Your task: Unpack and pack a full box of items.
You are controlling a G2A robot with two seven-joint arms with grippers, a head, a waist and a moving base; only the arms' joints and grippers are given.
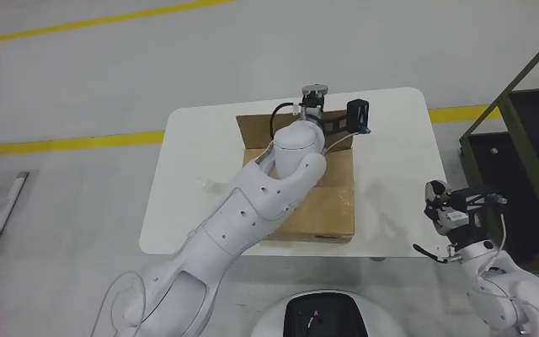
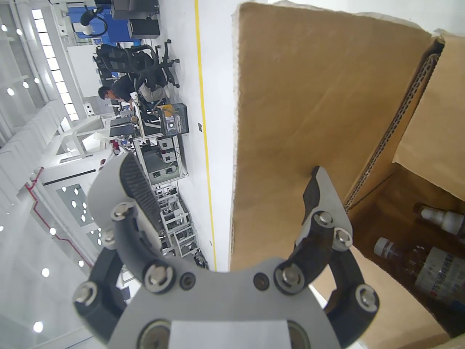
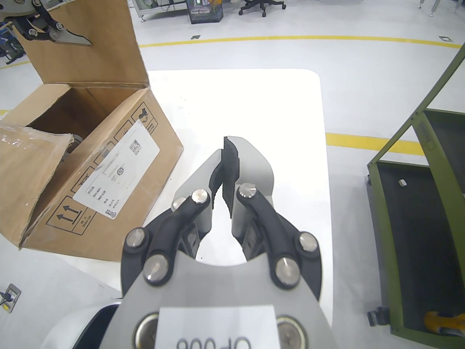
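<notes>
A brown cardboard box [image 1: 324,211] stands open on the white table [image 1: 396,126]. Its far flap [image 2: 308,92] stands upright. My left gripper [image 2: 221,168] is open at that flap's top edge, one finger in front of the inner face and the other beyond the edge. From the right wrist view, that gripper [image 3: 54,34] is at the raised flap [image 3: 91,34]. Inside the box lie a labelled clear bottle [image 2: 417,267] and a white-capped one [image 2: 439,219]. My right gripper [image 3: 227,147] is shut and holds nothing, hanging above the table's right part, apart from the box [image 3: 94,168].
A near flap [image 3: 25,157] with tape on it hangs over the box opening. A green metal cart [image 3: 417,219] stands just past the table's right edge. Bare table surface [image 3: 254,110] lies between the box and that edge.
</notes>
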